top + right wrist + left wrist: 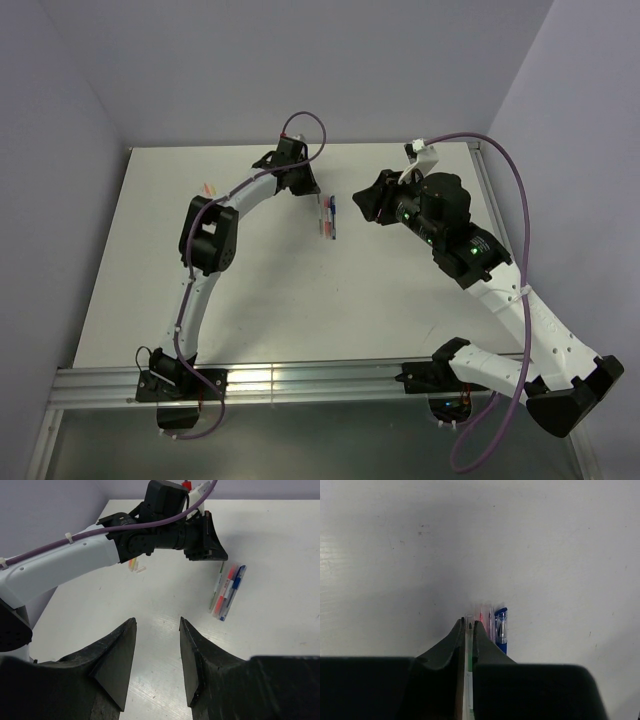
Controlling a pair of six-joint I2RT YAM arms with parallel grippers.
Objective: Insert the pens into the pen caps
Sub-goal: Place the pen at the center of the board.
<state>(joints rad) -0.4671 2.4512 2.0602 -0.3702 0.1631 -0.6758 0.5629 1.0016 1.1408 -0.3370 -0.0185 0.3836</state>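
Several pens lie side by side on the white table (250, 290) at the back middle (327, 216). In the left wrist view they are a clear green pen (469, 652), a red one (481, 617), a pink one (490, 622) and a blue one (501, 630). My left gripper (468, 623) is shut on the green pen, low at the table, at the pen's far end (221, 567). My right gripper (157, 622) is open and empty, held above the table to the right of the pens (358, 200). Small orange and yellow pieces, perhaps caps (208, 188), lie far left; they also show in the right wrist view (136, 566).
The left arm (205, 235) arches over the table's left half. The right arm (460, 245) crosses the right side. Grey walls close the back and sides. A metal rail (300, 385) runs along the near edge.
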